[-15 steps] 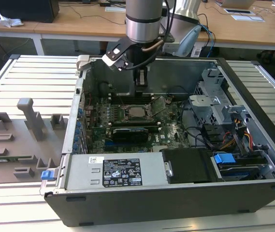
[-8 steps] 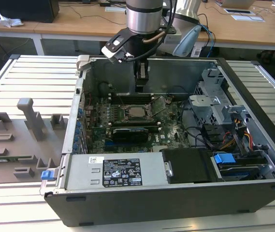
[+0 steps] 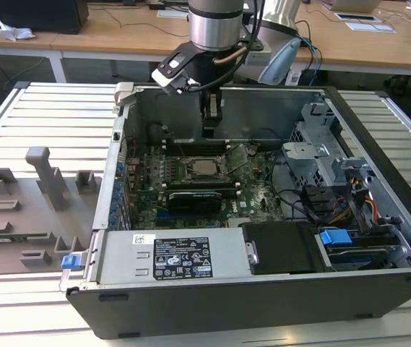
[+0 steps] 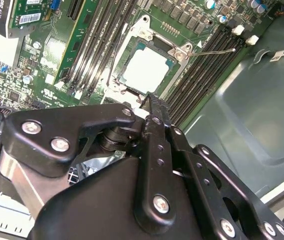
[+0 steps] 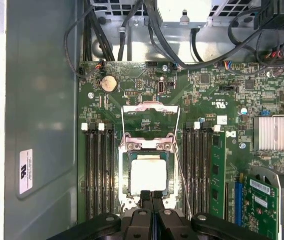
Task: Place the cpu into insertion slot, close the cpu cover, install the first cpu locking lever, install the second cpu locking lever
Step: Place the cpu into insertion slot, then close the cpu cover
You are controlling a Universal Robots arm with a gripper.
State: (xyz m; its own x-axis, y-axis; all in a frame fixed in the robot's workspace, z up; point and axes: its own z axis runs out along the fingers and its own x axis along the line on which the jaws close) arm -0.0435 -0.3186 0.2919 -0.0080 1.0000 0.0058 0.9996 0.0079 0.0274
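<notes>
On the exterior view's left, a grey tray of moulded holders point(image 3: 39, 188) lay on the slatted desk point(image 3: 46, 108), probably there to keep loose parts in known spots within the arm's reach. Just beside it stood the open computer case point(image 3: 263, 296), set flat with its side panel off so the green motherboard point(image 3: 144, 191) faced upward and could be approached from above.

Amid that board, the cpu point(image 3: 205, 168) already sat in the insertion slot point(image 5: 124, 175), its pale top level and square with the black rim in both wrist views. The metal cover point(image 5: 150, 107) was swung back, away from the chip, which left the socket uncovered. A thin wire locking lever point(image 5: 123, 125) stood free on one side of the socket and another point(image 5: 180, 160) on the opposite side; neither looked latched, so the closing steps seemed not yet done. Long memory slots point(image 5: 99, 170) flanked the socket on both sides, leaving a narrow working space. Further toward the exterior view's right, a metal drive cage point(image 3: 321, 159) and bundled cables occupied the case.

The pincer point(image 3: 210, 132) hung straight down over the socket's edge, near the chip but apparently not touching it. In the first wrist view its fingers point(image 5: 145, 197) were pressed together with no gap, and nothing was held between them.
</notes>
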